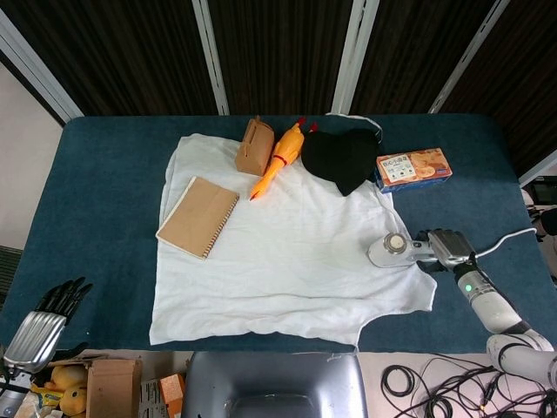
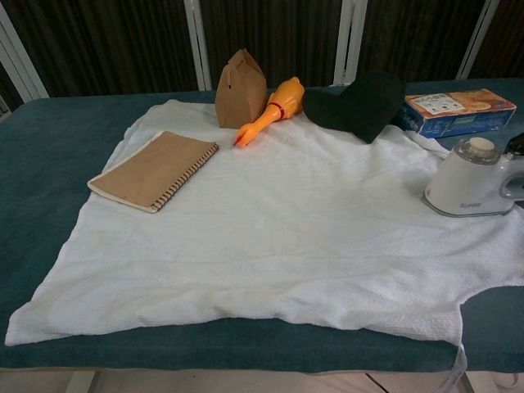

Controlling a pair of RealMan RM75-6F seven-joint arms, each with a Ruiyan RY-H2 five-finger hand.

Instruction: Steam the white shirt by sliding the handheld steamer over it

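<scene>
The white shirt [image 1: 296, 252] lies spread flat on the blue table [image 1: 104, 200]; the chest view shows the shirt [image 2: 286, 229] filling the middle. The white handheld steamer [image 1: 393, 248] stands on the shirt's right edge, near the sleeve, and the chest view has the steamer [image 2: 471, 182] at far right. My right hand [image 1: 447, 247] grips the steamer's handle from the right; only a dark sliver of it reaches the chest view's edge. My left hand [image 1: 39, 324] hangs off the table at lower left, fingers extended, holding nothing.
On the shirt lie a brown spiral notebook [image 1: 198, 216], a brown paper box [image 1: 253, 146], a rubber chicken [image 1: 280, 157] and a black cloth [image 1: 341, 157]. An orange carton [image 1: 412, 168] sits right of the shirt. A white cable [image 1: 513, 235] trails off the right edge.
</scene>
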